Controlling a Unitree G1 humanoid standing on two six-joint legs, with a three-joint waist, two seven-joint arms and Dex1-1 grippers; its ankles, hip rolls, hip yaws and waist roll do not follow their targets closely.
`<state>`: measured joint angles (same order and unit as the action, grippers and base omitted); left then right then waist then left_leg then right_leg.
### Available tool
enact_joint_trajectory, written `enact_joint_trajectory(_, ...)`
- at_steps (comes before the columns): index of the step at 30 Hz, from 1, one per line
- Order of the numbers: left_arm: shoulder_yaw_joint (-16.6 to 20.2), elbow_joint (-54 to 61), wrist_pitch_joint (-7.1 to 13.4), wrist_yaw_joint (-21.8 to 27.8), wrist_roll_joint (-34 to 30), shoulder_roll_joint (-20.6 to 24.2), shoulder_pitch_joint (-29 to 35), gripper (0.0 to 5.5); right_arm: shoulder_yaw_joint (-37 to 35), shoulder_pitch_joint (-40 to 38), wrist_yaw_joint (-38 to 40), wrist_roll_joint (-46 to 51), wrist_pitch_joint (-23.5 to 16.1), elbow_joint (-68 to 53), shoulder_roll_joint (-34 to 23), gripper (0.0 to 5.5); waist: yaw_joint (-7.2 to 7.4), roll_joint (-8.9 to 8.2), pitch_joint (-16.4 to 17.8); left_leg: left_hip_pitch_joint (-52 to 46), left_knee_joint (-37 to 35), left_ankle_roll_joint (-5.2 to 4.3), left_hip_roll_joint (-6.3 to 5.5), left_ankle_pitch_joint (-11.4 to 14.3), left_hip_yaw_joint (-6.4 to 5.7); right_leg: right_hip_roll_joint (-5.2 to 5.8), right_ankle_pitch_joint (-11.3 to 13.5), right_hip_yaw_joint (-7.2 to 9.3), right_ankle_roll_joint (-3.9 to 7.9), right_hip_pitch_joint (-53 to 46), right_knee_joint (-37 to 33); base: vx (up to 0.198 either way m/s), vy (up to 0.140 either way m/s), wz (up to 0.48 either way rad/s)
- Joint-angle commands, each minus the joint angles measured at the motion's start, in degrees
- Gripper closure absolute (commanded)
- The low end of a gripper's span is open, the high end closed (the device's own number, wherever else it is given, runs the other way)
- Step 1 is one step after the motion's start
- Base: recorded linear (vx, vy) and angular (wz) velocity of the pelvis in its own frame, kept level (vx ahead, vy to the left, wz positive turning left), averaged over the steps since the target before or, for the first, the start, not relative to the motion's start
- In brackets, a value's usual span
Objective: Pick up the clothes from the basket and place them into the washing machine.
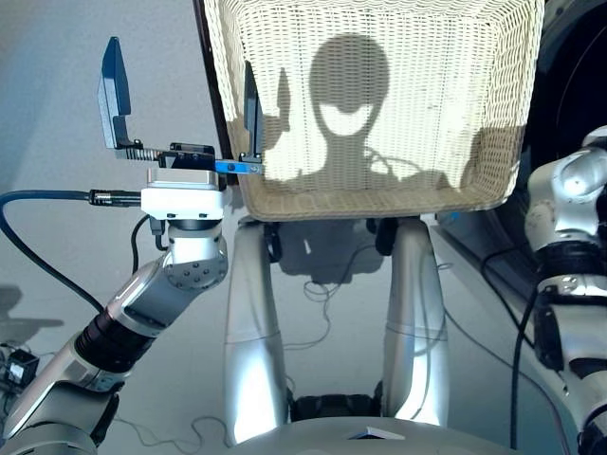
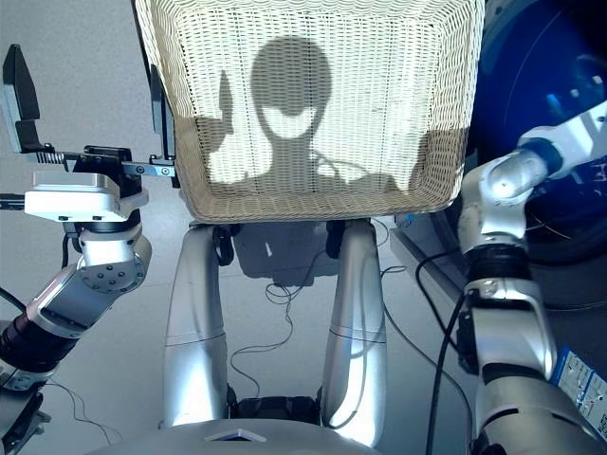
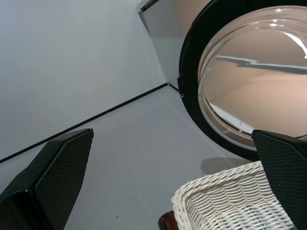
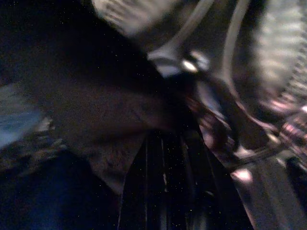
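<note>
The basket (image 1: 379, 104) sits straight ahead of the robot, and every part of its woven floor that shows is bare: no coral, navy or black bundle lies in it. The washing machine (image 2: 560, 142) stands at the right, its drum glowing deep blue in the right eye view.

The left gripper (image 1: 180, 95) hangs just outside the basket's left rim with its fingers (image 1: 114, 85) spread wide and nothing between them. The right arm (image 2: 512, 190) reaches past the basket's right corner into the drum, and its gripper is out of sight in both head views.

Judging by the bare basket, this looks like the closing step: the last of the clothes being delivered into the machine. The next move would call for letting go inside the drum and drawing the arm back clear of the porthole rim.

The right wrist view shows dark cloth (image 4: 110, 120) close to the lens inside the drum, which the head views cannot see, but whether those fingers are clenched or released I cannot tell. The left wrist view alone shows the round glass door (image 3: 254, 76) swung open beyond the basket's corner.
</note>
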<state>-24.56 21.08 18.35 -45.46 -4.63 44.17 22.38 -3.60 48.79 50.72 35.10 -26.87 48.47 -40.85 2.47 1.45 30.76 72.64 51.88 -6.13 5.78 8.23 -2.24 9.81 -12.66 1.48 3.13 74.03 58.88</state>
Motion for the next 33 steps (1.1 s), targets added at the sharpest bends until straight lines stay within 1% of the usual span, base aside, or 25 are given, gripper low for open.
enact_joint_trajectory(1, -0.5, 6.7, 2.3, -1.1, -1.6, 0.7, -0.4, 0.00, -1.7, 3.8, -1.6, 6.1, -1.8, 6.7, -7.2, 5.50, -0.60, -1.04, -1.0, -3.3, -0.6, 0.62, -0.07, 2.1, 2.42, -1.52, 2.3, -1.13, 3.12, -1.5, -4.3, 0.000, 0.000, 0.000)
enact_joint_trajectory(3, -1.0, 6.8, 2.2, -0.8, -1.5, 1.1, -0.1, 0.00, -1.2, 5.8, -3.4, 9.4, -0.5, 11.8, -9.2, 5.50, -0.75, -1.00, -1.0, -3.3, -0.5, 0.51, -0.02, 2.1, 2.39, -1.41, 2.4, -1.11, 3.17, -1.6, -4.2, 0.000, 0.000, 0.000)
enact_joint_trajectory(6, -1.4, 7.0, 2.0, -0.1, -1.3, 1.9, 0.5, 0.00, 0.2, 8.4, -6.0, 12.4, 2.5, 18.9, -12.5, 5.50, -1.03, -0.82, -1.0, -3.2, -0.3, 0.35, 0.00, 2.1, 2.30, -1.21, 2.4, -1.13, 3.19, -1.6, -4.0, 0.000, 0.000, 0.000)
enact_joint_trajectory(8, -1.6, 7.2, 2.0, 0.3, -1.1, 2.3, 0.5, 0.00, 2.1, 9.5, -7.1, 12.0, 4.4, 21.7, -14.9, 5.50, -1.16, -0.75, -1.0, -3.1, -0.2, 0.28, 0.00, 2.0, 2.23, -1.11, 2.5, -1.14, 3.27, -1.5, -3.9, 0.000, 0.000, 0.000)
enact_joint_trajectory(11, -1.9, 7.1, 2.1, 0.9, -0.9, 3.0, 0.6, 0.00, 3.4, 10.1, -8.9, 12.0, 5.9, 24.3, -17.2, 5.50, -1.25, -0.71, -1.0, -3.1, -0.2, 0.21, -0.03, 1.9, 2.31, -1.04, 2.6, -1.07, 3.27, -1.4, -3.7, 0.000, 0.000, 0.000)
enact_joint_trajectory(13, -1.8, 7.1, 2.2, 1.6, -0.8, 3.4, 0.6, 0.00, 4.8, 10.3, -11.6, 12.7, 7.4, 26.1, -18.5, 5.50, -1.34, -0.84, -1.0, -3.1, -0.2, 0.17, 0.01, 1.8, 2.41, -1.05, 2.7, -1.06, 3.26, -1.5, -3.7, 0.000, 0.000, 0.000)
enact_joint_trajectory(14, -1.9, 7.1, 2.2, 1.9, -0.7, 3.5, 0.7, 0.00, 5.0, 10.8, -12.2, 13.2, 7.8, 26.8, -19.1, 0.00, -1.33, -0.93, -1.0, -3.2, -0.1, 0.19, 0.01, 1.8, 2.41, -1.00, 2.7, -1.08, 3.25, -1.6, -3.7, 0.000, 0.000, 0.000)
enact_joint_trajectory(18, -2.1, 6.9, 1.9, 2.9, -0.4, 3.7, 1.2, 0.00, 6.1, 12.0, -13.9, 14.7, 7.5, 27.1, -18.9, 0.00, -1.27, -1.10, -1.0, -3.4, -0.4, 0.19, 0.08, 1.8, 2.50, -0.96, 2.7, -1.06, 3.25, -1.8, -4.2, 0.000, 0.000, 0.000)
enact_joint_trajectory(23, -1.7, 6.8, 1.9, 3.5, -0.2, 3.6, 1.5, 0.00, 6.3, 12.5, -14.0, 14.9, 7.0, 26.6, -18.1, 0.00, -1.11, -1.02, -1.0, -3.7, -0.9, 0.19, 0.21, 1.7, 2.65, -1.09, 2.8, -1.09, 3.19, -2.3, -4.8, 0.000, 0.000, 0.000)
enact_joint_trajectory(27, -1.2, 6.6, 1.8, 3.5, -0.1, 2.8, 1.3, 0.00, 6.1, 12.0, -13.9, 14.6, 5.9, 24.6, -16.5, 0.00, -0.99, -1.02, -1.0, -3.8, -1.1, 0.19, 0.19, 1.6, 2.75, -1.21, 2.9, -1.14, 3.15, -2.3, -5.1, 0.000, 0.000, 0.000)
enact_joint_trajectory(29, -0.8, 6.7, 1.8, 3.7, -0.1, 2.0, 1.0, 0.00, 5.9, 11.0, -13.8, 14.6, 4.4, 21.5, -14.7, 0.00, -0.85, -1.12, -1.0, -4.0, -1.2, 0.21, 0.26, 1.6, 2.83, -1.27, 2.9, -1.21, 3.12, -2.4, -5.2, 0.000, 0.000, 0.000)
enact_joint_trajectory(33, 0.3, 6.5, 1.5, 3.4, -0.5, 0.2, 0.8, 0.00, 4.8, 6.4, -10.8, 11.1, -0.6, 8.3, -9.7, 0.00, -0.15, -1.70, -1.0, -4.1, -1.5, 0.41, 0.34, 1.6, 2.93, -1.65, 3.0, -1.39, 3.02, -2.5, -5.6, 0.000, 0.000, 0.000)
